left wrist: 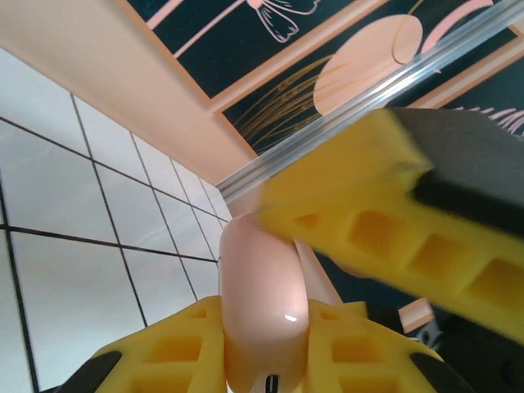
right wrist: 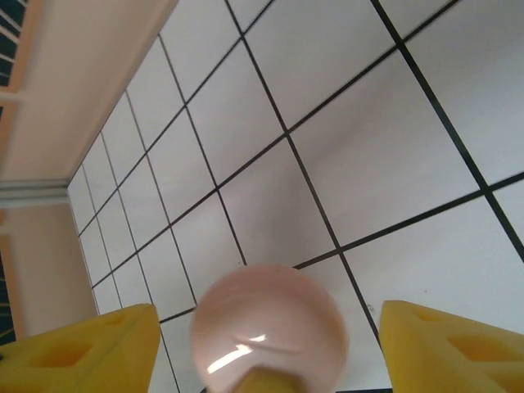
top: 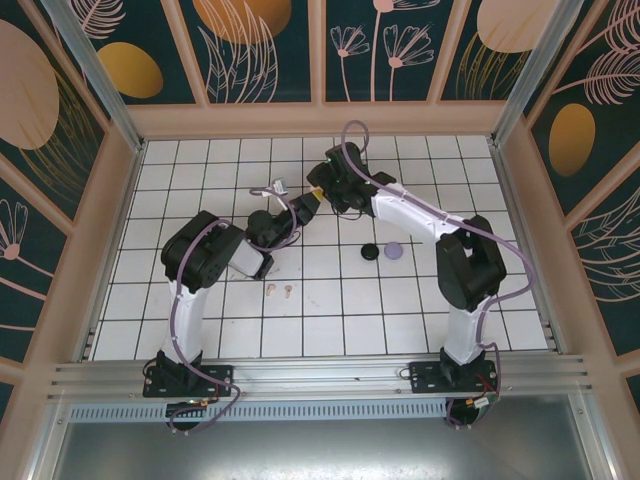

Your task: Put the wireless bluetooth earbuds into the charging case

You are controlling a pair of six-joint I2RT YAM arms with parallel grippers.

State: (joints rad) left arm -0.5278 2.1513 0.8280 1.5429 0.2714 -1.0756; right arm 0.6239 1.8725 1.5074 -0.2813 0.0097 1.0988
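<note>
Top: left gripper (top: 298, 212) and right gripper (top: 318, 195) meet nose to nose mid-table. The pink earbuds (top: 270, 291) lie side by side on the tiles, well apart toward the bases, left arm nearer. Left wrist: left fingers (left wrist: 188, 344) pinch the pink case (left wrist: 258, 270), edge up. Right wrist: right fingers (right wrist: 90, 348) are spread wide either side of the case, not touching it.
</note>
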